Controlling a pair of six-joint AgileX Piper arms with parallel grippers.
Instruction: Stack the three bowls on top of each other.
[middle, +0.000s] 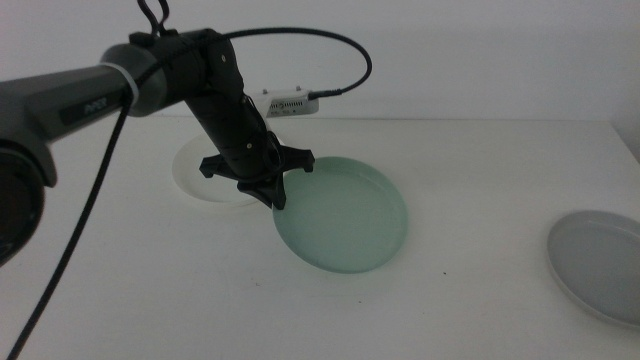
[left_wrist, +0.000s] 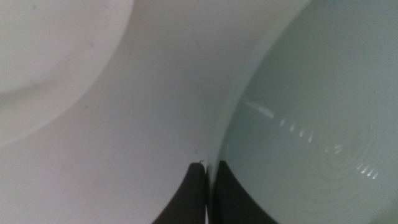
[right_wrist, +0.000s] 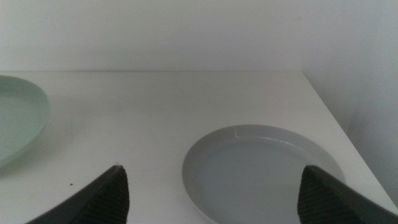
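Your left tool (middle: 276, 190) is clamped on the mint bowl's (middle: 345, 215) rim beside the white bowl (middle: 195, 175); your right tool (right_wrist: 214, 186) waits, jaws apart, short of the grey bowl (right_wrist: 261, 168).

A high middle camera looks forward and down across the bench (middle: 480, 180). The left wrist camera sits very close over the mint bowl (middle: 345, 215) rim; the right wrist camera looks low toward the grey bowl (right_wrist: 261, 171), sharing both with the middle view.

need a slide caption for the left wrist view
Left hand pinching the mint bowl's rim, white bowl nearby.
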